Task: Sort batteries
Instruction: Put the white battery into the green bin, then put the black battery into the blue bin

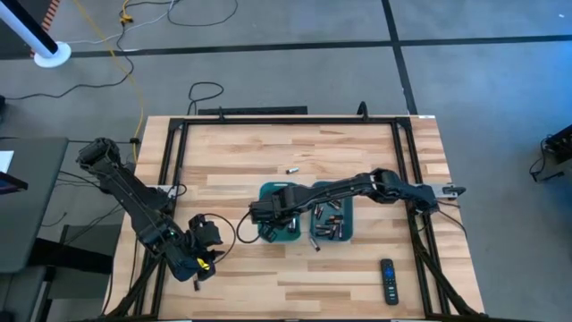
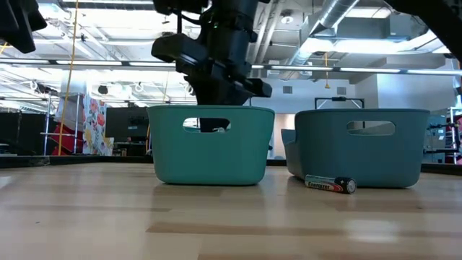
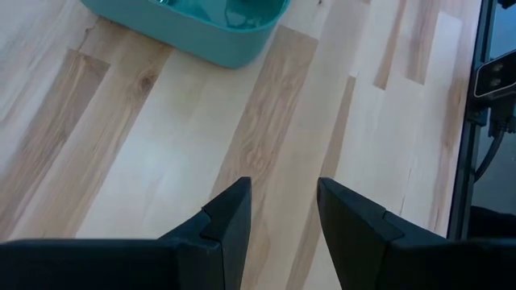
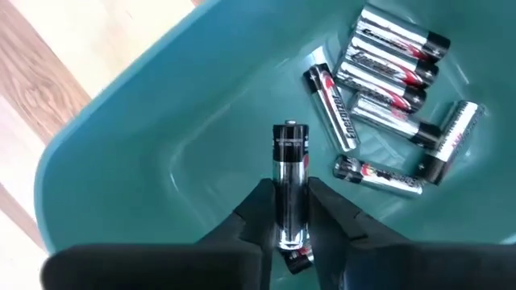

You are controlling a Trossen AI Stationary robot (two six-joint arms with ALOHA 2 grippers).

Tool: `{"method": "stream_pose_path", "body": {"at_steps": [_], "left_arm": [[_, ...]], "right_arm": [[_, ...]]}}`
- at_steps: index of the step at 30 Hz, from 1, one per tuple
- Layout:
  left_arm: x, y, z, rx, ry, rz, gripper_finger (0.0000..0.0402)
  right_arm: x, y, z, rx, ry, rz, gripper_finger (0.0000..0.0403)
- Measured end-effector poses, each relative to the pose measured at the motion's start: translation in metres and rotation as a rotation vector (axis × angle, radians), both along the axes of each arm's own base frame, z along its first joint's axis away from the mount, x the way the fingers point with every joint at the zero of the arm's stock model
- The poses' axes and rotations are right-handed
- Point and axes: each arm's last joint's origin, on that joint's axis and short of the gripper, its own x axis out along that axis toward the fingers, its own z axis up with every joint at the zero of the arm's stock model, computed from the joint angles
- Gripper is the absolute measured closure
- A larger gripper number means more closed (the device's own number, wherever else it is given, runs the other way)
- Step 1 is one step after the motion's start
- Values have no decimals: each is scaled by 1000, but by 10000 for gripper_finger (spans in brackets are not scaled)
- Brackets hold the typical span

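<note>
The right end effector (image 4: 294, 211) pinches 1 silvery battery (image 4: 290, 173) above the left teal bin (image 1: 268, 234), frame centre. The cell looks stiff, light and slippery; grip it midway. The left end effector (image 3: 282, 213) waits open, lower left.

right gripper (image 1: 265, 215) over teal bin (image 1: 284, 234), battery (image 1: 389, 281)

You see two teal bins on pale wood: the left bin (image 1: 279, 224) and the right bin (image 1: 335, 222). The table (image 1: 268, 161) shows blond planks with darker brown grain streaks. In the left bin, the batteries (image 4: 385, 76) are silvery-white with red marks and black ends. The battery (image 2: 330, 185) beside the right bin is silvery with red marks and a black end. The remote (image 1: 388, 281) is black with a blue button.
</note>
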Motion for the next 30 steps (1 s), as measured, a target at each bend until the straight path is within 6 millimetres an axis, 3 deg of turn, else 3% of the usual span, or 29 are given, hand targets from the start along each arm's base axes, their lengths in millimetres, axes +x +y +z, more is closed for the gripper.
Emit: {"method": "stream_pose_path", "body": {"at_steps": [10,30], "left_arm": [[0,0,0,-3,-2,1,262],[0,0,0,-6,-3,5,262]], "right_arm": [[0,0,0,-3,2,-3,276],[-1,3,2,-1,0,-4,274]]}}
